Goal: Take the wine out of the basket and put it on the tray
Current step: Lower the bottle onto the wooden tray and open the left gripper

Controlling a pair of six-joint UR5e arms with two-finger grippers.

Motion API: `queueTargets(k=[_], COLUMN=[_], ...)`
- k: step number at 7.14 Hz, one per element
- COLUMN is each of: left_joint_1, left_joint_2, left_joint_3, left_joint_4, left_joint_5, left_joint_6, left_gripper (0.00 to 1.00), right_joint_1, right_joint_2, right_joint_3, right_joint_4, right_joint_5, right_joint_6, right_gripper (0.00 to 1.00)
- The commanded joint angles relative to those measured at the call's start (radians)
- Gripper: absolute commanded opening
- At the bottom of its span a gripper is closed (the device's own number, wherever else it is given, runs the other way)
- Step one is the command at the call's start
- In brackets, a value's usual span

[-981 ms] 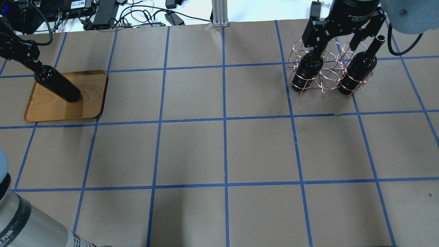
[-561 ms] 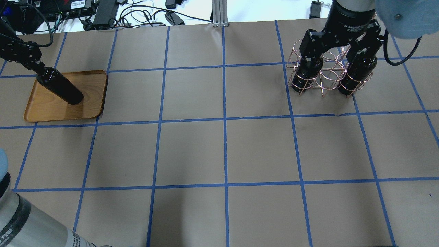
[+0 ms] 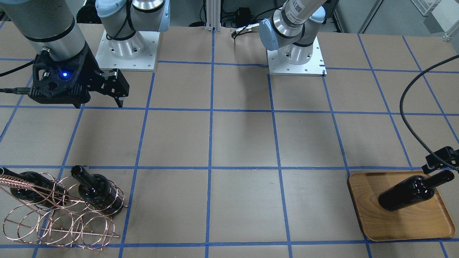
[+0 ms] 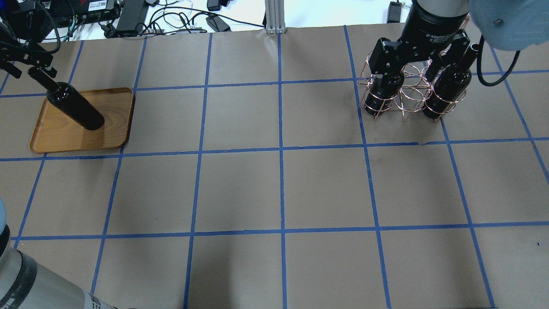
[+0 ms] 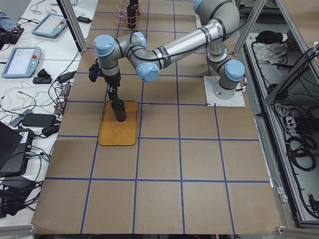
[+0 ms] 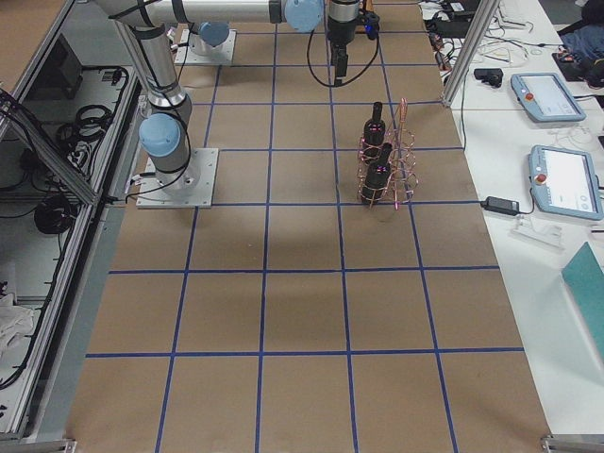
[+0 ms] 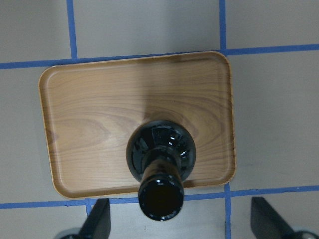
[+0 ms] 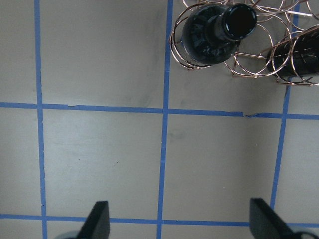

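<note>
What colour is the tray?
The tray is light-brown wood with grain lines; left wrist view shows it best.

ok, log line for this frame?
left gripper: open above wine | wine: upright on tray | right gripper: open, aloft near basket | basket: holds two bottles

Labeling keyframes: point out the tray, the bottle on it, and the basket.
Tray (image 4: 55, 138): overhead view, bare wood of its floor.
Bottle (image 4: 79, 112): overhead view, middle of its body.
Basket (image 4: 407, 102): overhead view, central wire rings.
</note>
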Motion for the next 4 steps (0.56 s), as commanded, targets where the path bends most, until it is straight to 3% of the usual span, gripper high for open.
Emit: queueTargets(k=[1, 2, 4], left_joint_1=[-0.038, -0.111, -0.327], left_joint_2=[0.099, 0.136, 0.235], left_joint_3=[-0.002, -0.01, -0.071], left_joint_4=[-0.108, -0.122, -0.122], left_joint_5=[-0.015, -0.006, -0.004], left_joint_6=[-0.008, -0.03, -0.349], left_gripper=[1.0, 1.0, 1.0], right_joint_1=[-0.001, -0.001, -0.001], right_joint_2=[-0.013, -0.021, -0.036], right_joint_3=[-0.001, -0.01, -0.017], right_joint_4=[0.006, 0.023, 0.042], right_joint_5=[0.007, 0.004, -0.016], right_joint_6=[0.001, 0.003, 0.019], right_gripper=[1.0, 1.0, 1.0])
